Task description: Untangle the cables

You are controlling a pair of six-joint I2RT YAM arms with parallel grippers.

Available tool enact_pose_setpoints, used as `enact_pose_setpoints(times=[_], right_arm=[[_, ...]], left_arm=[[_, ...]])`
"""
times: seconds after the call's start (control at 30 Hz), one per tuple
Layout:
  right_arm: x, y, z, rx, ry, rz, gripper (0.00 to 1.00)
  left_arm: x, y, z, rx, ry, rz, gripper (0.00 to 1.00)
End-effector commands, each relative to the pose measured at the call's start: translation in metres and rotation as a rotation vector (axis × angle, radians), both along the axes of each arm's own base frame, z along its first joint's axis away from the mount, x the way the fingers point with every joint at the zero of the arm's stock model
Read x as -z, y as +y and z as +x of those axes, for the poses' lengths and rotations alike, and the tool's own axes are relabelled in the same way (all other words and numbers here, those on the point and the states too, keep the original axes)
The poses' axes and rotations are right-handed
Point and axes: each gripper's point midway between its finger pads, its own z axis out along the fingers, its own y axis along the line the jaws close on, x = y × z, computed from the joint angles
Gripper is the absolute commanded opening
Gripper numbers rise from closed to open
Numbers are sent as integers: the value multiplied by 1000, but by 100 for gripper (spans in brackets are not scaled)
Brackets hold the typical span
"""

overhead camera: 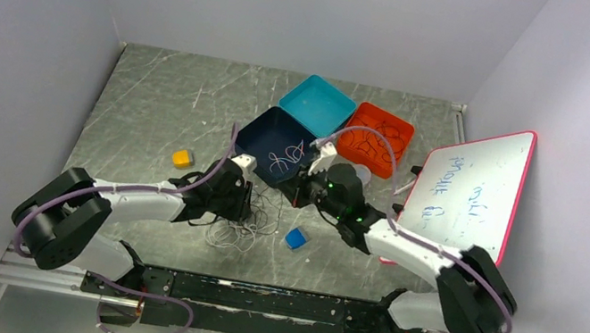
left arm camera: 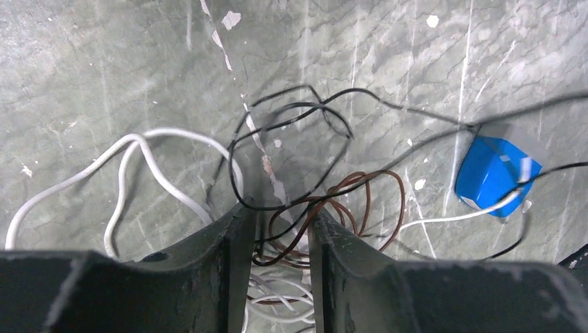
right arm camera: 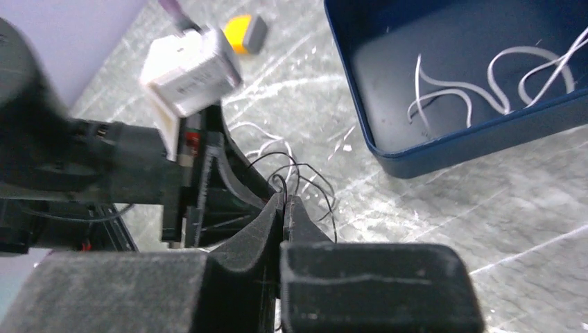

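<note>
Cables (overhead camera: 240, 230) lie tangled at centre frame on the surface (overhead camera: 148, 106); the right gripper (right arm camera: 284, 199) pinches a black one, probably to draw it free, while the left gripper (left arm camera: 281, 211) stands partly spread astride the knot

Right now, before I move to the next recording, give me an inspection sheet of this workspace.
Surface: scratched grey marbled tabletop.
Job's things: tangle of thin white, black and brown cables between the arms; loose white cable in dark blue plastic tray.
Clutter: yellow block, blue block, teal plastic tray, orange plastic tray, pink-framed whiteboard.
Claws: left claw open over the tangle; right claw shut on thin black cable.
Cables: purple hoses along both arms.
Surroundings: plain pale walls.
</note>
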Motion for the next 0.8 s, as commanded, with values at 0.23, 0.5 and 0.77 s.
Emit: enact_pose_setpoints(times=[0.23,0.5,0.77], right_arm=[[-105,-47,12,208,-185,6,0],[-177,-71,19,315,-302,28,0],[-242,-95,17,391,-418,63,0]], left_arm=[[10,-9,-1,21,22,-16,37],[16,-5,-3,17,28,3,34],[20,-2,-4,9,36,12,31]])
